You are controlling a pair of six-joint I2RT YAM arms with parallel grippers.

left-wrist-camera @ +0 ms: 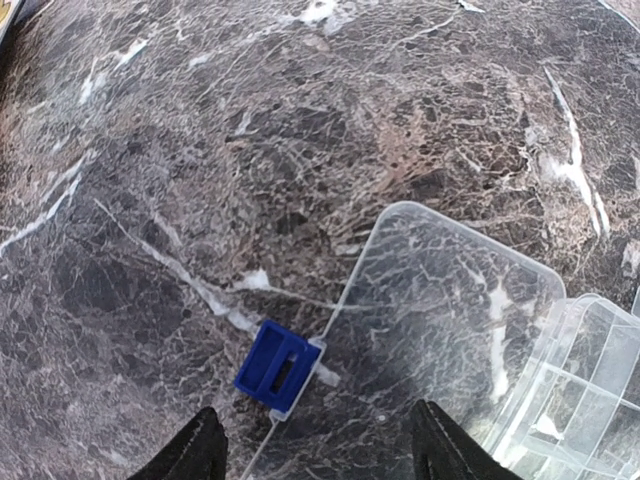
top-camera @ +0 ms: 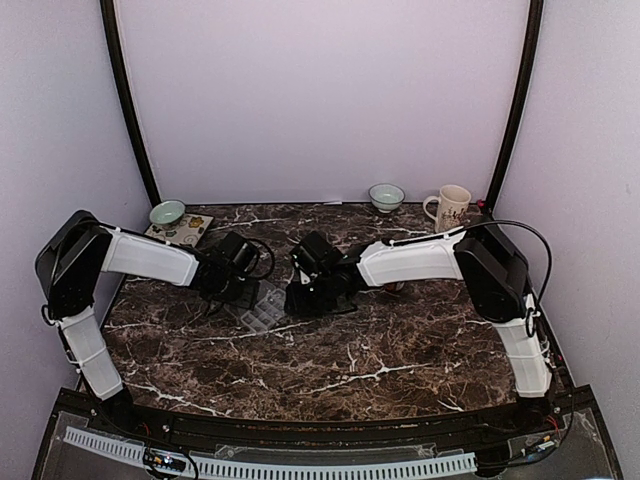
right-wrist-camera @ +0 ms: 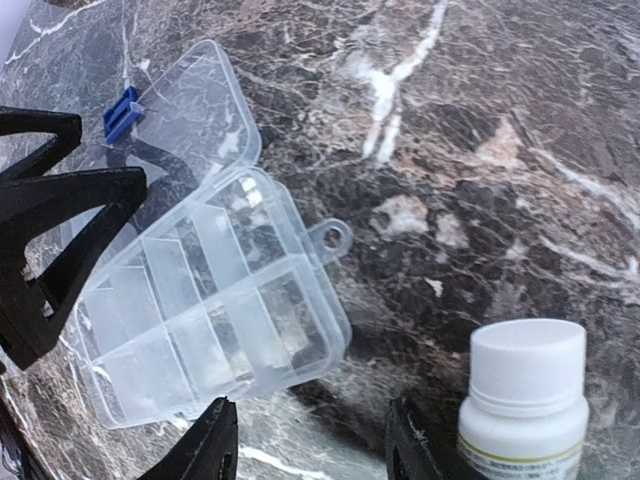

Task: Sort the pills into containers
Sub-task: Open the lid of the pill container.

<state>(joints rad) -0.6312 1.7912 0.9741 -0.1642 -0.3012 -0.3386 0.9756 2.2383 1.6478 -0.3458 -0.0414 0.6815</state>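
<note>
Pale lilac walls (top-camera: 320,100) enclose a dark, white-veined marble counter (top-camera: 400,360). Just left of centre in the top view lies the organizer box (top-camera: 262,305). In the right wrist view its long axis runs from lower left to right, with the lid (left-wrist-camera: 440,300) laid open toward the upper left. Broad marble spreads below it to the counter's lower edge. A white bottle (right-wrist-camera: 522,400) stands at lower right. The left gripper (left-wrist-camera: 318,425) and right gripper (right-wrist-camera: 308,415) flank the box, both partly open and holding nothing.

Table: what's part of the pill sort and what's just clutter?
Job: clear organizer box, its lid open; white capped bottle, probably the pills.
Clutter: back-left bowl, back-centre bowl, mug, patterned tile.
</note>
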